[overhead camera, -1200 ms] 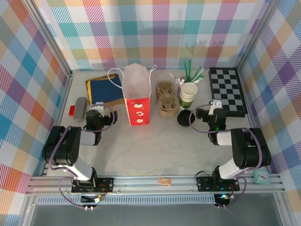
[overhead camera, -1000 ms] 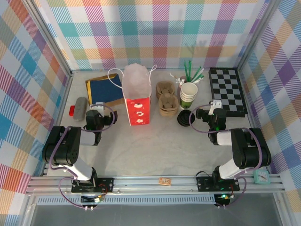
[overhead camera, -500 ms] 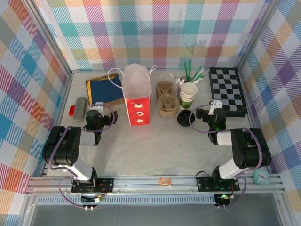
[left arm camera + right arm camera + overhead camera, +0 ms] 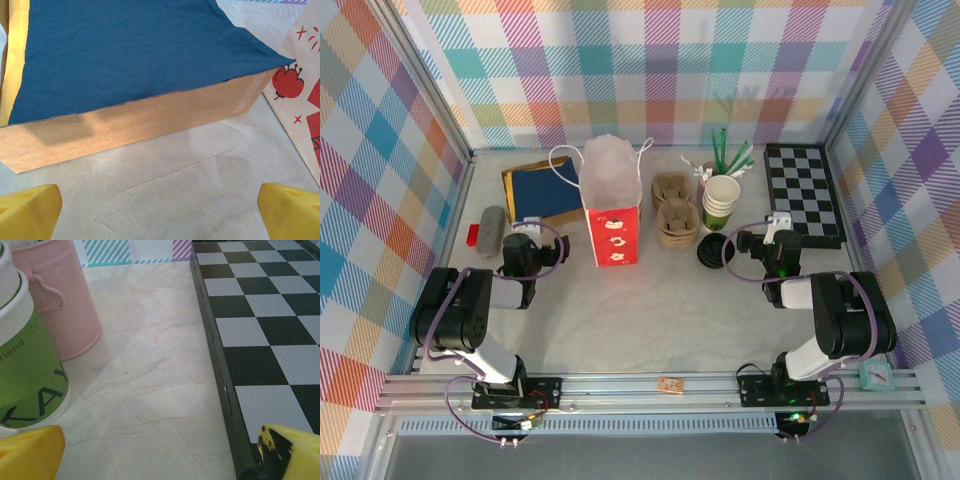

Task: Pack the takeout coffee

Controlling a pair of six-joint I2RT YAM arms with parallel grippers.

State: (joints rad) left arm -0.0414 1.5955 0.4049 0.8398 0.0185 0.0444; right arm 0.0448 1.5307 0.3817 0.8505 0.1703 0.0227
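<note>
Since both arms sit folded low toward the near edge of the table (image 4: pixel 650 320), there's not much gripping to report. The left gripper (image 4: pixel 160 217) has its yellow fingertips (image 4: pixel 27 210) spread wide apart with nothing but bare tabletop between them. It faces a kraft cardboard box (image 4: pixel 140 125) with a dark blue cloth (image 4: pixel 125 50) draped over it, and touches neither. Right of that box the red paper bag (image 4: pixel 612 228) stands upright with its top open, showing its white inside. The right gripper (image 4: pixel 160 455) is likewise wide open and holding nothing. It points at the strip of table between a stack of green-and-cream cups (image 4: pixel 30 355) on its left and the chessboard (image 4: pixel 260 305) on its right, and a pink bucket (image 4: pixel 60 295) stands just beyond the cups. From the top camera the stack has no lid on it, and the brown cup carriers (image 4: pixel 672 212) sit between it and the bag. A round black lid (image 4: pixel 712 251) lies just on the near side of the stack, close to the right gripper's left side but not touching it. As for the takeout coffee, I honestly can't tell where it is: from above I can see there's no cup under that black lid.
</note>
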